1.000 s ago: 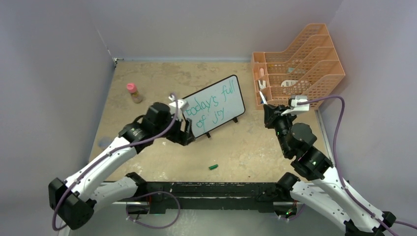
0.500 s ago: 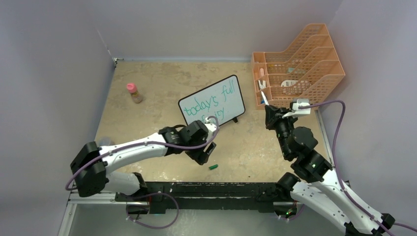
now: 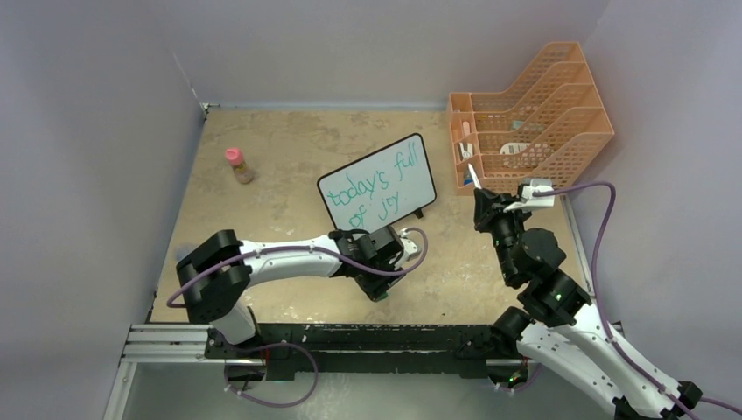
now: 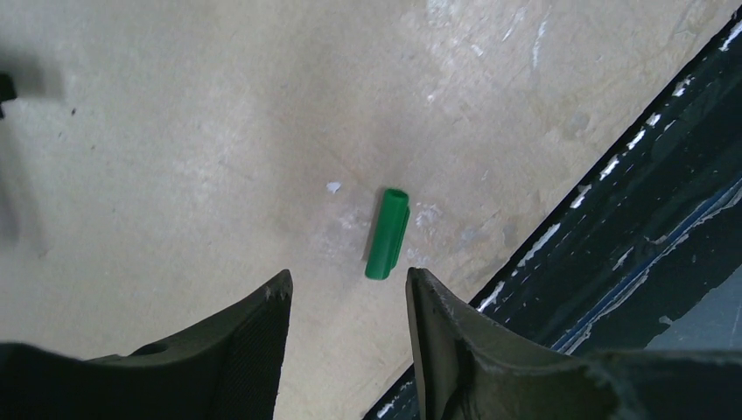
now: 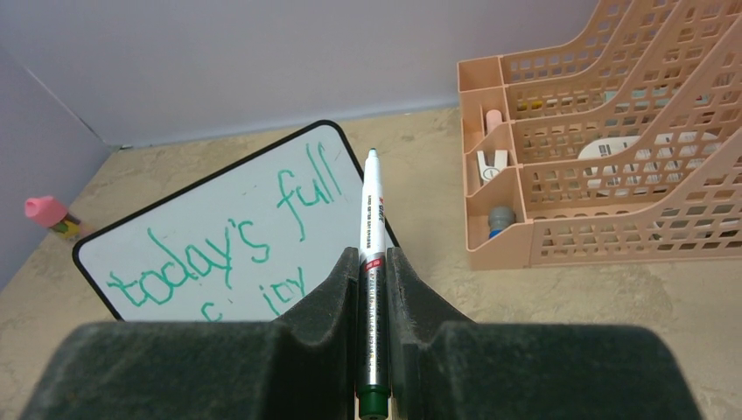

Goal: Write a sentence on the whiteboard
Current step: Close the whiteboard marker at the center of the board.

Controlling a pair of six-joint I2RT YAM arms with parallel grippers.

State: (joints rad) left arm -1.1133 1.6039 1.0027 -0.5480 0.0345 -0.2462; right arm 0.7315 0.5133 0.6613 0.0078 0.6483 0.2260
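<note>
The whiteboard (image 3: 378, 188) stands propped mid-tabletop with "today's full of joy" in green across it, so the writing looks done and the step in hand is fetching the green cap (image 4: 387, 234). The right hand (image 5: 374, 262) is clamped on the marker (image 5: 372, 210), tip bare and pointing toward the board. The left hand (image 4: 347, 280) hovers low over the tabletop (image 3: 280, 166) near its front edge, fingers partly spread with nothing between them. In the left wrist view the cap lies flat just ahead of the fingertips, a little toward the right finger, its length running roughly along the gap. To do this well, I would nudge forward until the cap sits centred, then go straight down and squeeze across its narrow width. Grip the lower half, since the far end looks open and must stay free for the marker. Mind the dark rail just beside the cap
</note>
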